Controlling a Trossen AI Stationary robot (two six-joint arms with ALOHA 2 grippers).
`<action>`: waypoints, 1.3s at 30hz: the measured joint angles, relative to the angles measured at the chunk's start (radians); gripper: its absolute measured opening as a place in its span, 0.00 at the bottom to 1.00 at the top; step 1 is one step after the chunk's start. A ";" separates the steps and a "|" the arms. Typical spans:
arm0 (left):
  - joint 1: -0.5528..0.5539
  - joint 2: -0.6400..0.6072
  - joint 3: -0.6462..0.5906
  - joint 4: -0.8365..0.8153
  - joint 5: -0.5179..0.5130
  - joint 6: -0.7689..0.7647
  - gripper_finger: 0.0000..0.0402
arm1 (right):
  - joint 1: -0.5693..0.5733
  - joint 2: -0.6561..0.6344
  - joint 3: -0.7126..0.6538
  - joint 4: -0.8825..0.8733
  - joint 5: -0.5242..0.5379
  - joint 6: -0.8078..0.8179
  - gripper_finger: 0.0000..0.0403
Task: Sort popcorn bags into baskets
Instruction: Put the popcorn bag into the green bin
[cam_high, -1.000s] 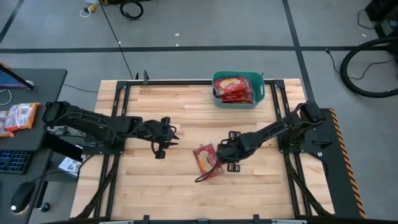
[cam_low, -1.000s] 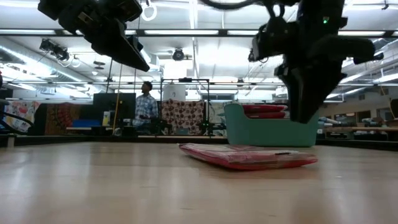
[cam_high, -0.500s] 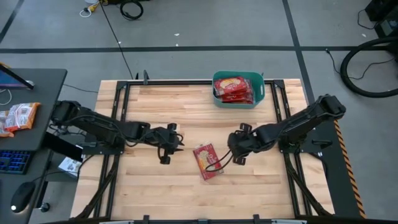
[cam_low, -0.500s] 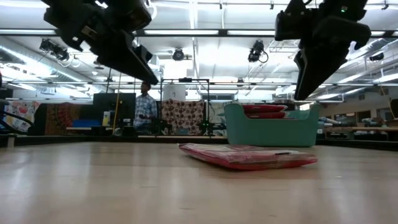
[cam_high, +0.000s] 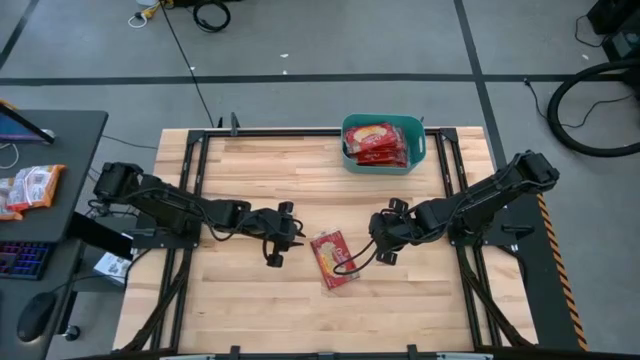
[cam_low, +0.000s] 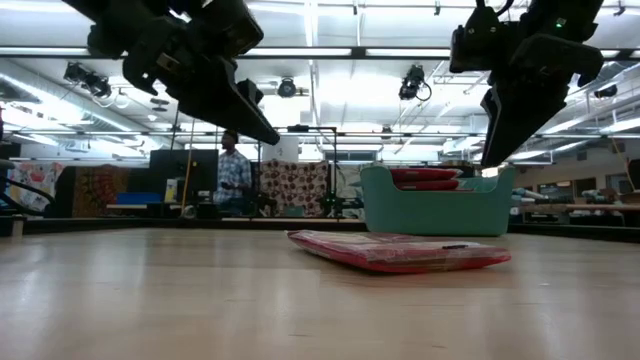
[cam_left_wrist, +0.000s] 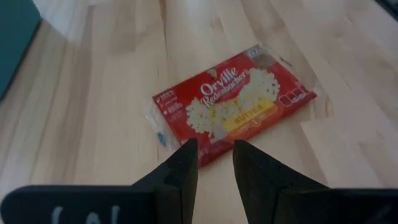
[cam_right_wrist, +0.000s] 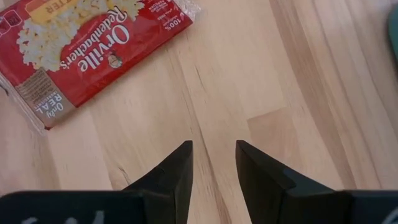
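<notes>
One red popcorn bag (cam_high: 335, 260) lies flat on the wooden table, also seen in the low view (cam_low: 400, 250) and in both wrist views (cam_left_wrist: 230, 109) (cam_right_wrist: 93, 43). My left gripper (cam_high: 285, 237) hangs open above the table just left of it, fingers (cam_left_wrist: 180, 171) pointing toward the bag's near edge. On the bag's right, my right gripper (cam_high: 380, 247) hangs open, raised well clear (cam_low: 495, 150). The teal basket (cam_high: 416, 150) at the table's far side holds more red bags (cam_high: 375, 142), their tops showing over its rim (cam_low: 425, 178).
Bare wood lies around the bag. Dark frame rails (cam_high: 195, 170) run along the table's sides. A desk at the left carries orange-and-white packets (cam_high: 30, 187) and a keyboard. In the room beyond the table stands a person (cam_low: 235, 170).
My left gripper has moved toward the table's right edge and downward, closing in on the lying bag. My right gripper has drawn back from over the bag toward the right edge and risen. The bag has stayed flat where it was.
</notes>
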 joint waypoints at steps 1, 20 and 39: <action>-0.003 0.006 0.011 -0.015 0.000 0.000 0.27 | 0.000 0.000 0.000 0.000 0.000 0.000 0.31; -0.027 0.203 0.164 -0.056 -0.010 0.259 0.27 | 0.000 0.000 0.001 0.008 0.000 0.004 0.31; -0.105 0.430 0.165 0.131 -0.088 0.580 0.54 | 0.000 0.000 0.001 0.082 0.011 -0.016 0.31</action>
